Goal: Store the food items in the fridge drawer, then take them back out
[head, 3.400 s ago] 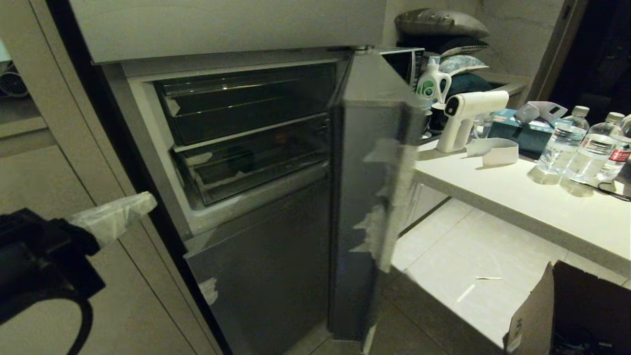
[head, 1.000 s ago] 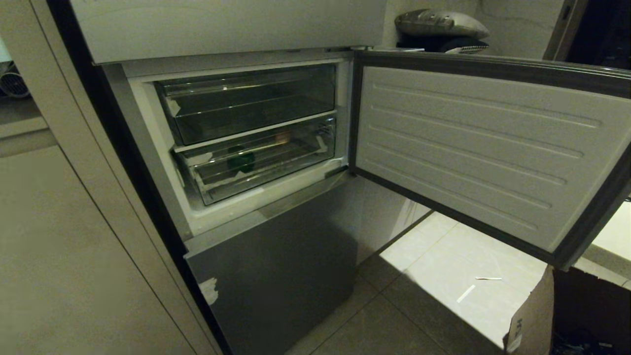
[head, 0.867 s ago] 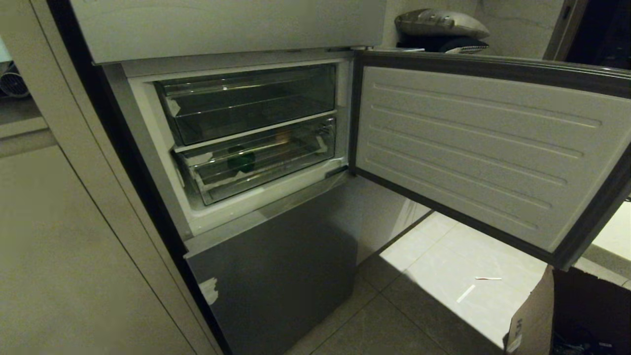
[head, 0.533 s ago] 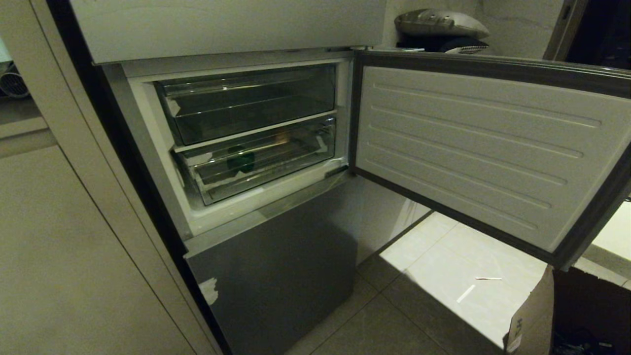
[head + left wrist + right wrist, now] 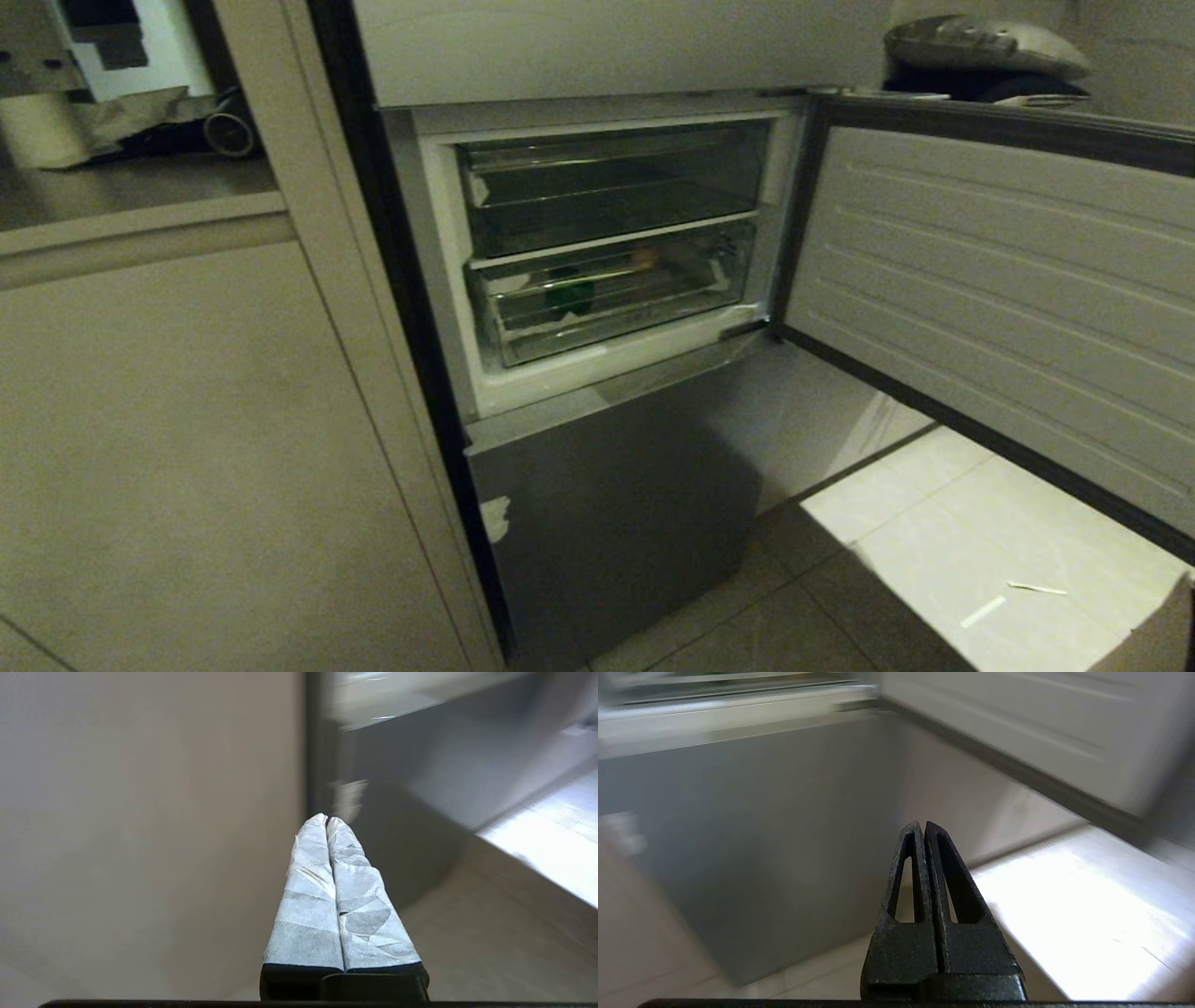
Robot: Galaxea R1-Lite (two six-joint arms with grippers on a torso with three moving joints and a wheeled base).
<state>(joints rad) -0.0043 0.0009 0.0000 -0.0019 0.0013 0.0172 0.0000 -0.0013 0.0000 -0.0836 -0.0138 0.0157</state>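
Fridge door (image 5: 990,280) agape — ribbed clear fridge drawer (image 5: 616,299) pushed in, both hands pressed together.

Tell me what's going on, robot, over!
Left claw shut, holding nothing. Right claw shut, holding nothing. Fridge door wide open; fridge drawer pushed in, something green inside. Nothing blocking it.

open door (image 5: 990,280) cropped, drawer contents (image 5: 571,291) perhaps food

Dim yellowish head view, bright sunlit patch on floor tiles (image 5: 980,551), dark shadow beside lower fridge panel (image 5: 616,523), wrist views motion-blurred, wide-angle bending at edges.
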